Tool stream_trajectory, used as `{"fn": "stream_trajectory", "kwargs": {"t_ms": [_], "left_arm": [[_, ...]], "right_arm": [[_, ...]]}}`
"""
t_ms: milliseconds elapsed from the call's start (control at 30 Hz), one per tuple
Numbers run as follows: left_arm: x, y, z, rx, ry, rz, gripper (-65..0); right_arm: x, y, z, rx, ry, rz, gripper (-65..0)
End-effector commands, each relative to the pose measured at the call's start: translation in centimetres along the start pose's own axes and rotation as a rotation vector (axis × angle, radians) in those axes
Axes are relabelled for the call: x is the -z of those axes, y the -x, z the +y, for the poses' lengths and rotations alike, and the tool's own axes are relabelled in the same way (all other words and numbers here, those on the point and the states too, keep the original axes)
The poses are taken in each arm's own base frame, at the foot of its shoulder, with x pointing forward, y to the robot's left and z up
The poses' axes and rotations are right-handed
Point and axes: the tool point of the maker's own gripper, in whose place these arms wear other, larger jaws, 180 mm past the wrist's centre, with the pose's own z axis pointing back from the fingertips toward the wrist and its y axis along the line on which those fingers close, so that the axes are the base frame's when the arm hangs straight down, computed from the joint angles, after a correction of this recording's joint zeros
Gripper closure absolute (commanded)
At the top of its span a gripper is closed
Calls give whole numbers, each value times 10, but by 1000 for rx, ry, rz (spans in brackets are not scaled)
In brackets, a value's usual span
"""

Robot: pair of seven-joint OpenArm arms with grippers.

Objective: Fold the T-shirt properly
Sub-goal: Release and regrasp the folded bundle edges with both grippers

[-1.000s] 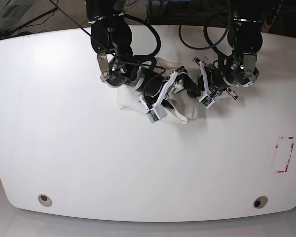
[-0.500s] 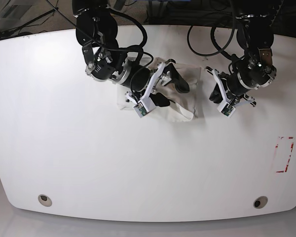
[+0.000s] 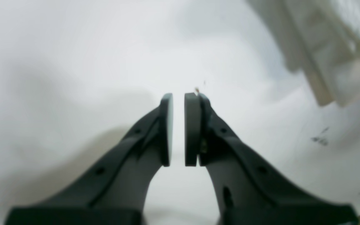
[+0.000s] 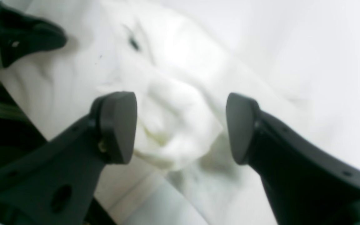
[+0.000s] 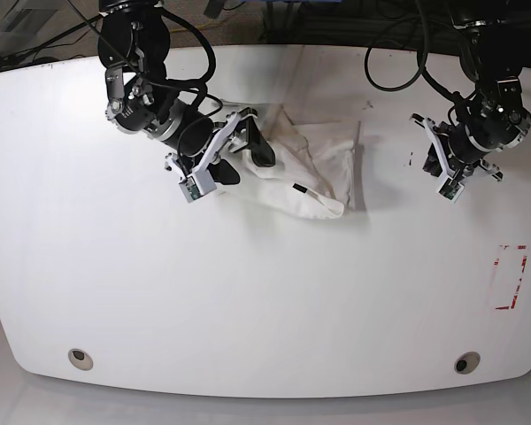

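Observation:
The T-shirt (image 5: 314, 168) lies as a folded white bundle at the table's back middle; its print is hidden. In the right wrist view the T-shirt (image 4: 173, 93) shows rumpled folds. My right gripper (image 4: 180, 125) is open and empty, hovering well above the cloth; in the base view my right gripper (image 5: 248, 161) is at the bundle's left edge. My left gripper (image 3: 178, 125) is shut on nothing, over bare table, with the T-shirt's edge (image 3: 333, 47) ahead to its right. In the base view my left gripper (image 5: 425, 152) is to the right of the bundle, apart from it.
The white table (image 5: 248, 292) carries a red tape outline (image 5: 511, 276) near its right edge and two round holes (image 5: 80, 359) (image 5: 465, 363) at the front. Black cables hang along the back edge (image 5: 389, 62).
Both arms have drawn outward from the T-shirt: the right arm to the left, the left arm to the right. The bundle now lies less covered and about as wide as before.

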Motion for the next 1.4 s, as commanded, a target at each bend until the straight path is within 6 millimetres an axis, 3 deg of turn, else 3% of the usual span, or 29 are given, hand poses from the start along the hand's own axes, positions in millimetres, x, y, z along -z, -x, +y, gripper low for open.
{"fn": "stream_trajectory", "kwargs": {"t_ms": [0, 200, 400, 500, 567, 800, 967, 1167, 1367], "left_arm": [[-4, -6, 3, 13, -6, -31, -44], [-4, -3, 1, 11, -1, -24, -44], [-4, -6, 2, 12, -5, -32, -44], [-9, -5, 10, 0, -29, -35, -43], [-13, -4, 20, -18, -57, -40, -43], [-23, -20, 43, -24, -123, -85, -46], [-28, -34, 46, 44, -135, -99, -47], [-25, -64, 24, 165, -84, -137, -47], [-6, -90, -25, 284, 44, -170, -47]], "right_arm": [[-9, -18, -3, -20, -18, -65, -423], [-4, -2, -8, -9, -38, -21, -423], [16, 31, 44, -36, -193, 73, -423], [40, 39, 73, -14, -283, 105, -420], [55, 44, 77, -22, -306, 140, -417], [95, 24, 96, -63, -351, 126, -419], [97, 8, 110, -123, -388, 108, -417], [57, -19, 89, -194, -317, -1, -417], [31, -30, 30, -172, -163, -45, -415]]}}
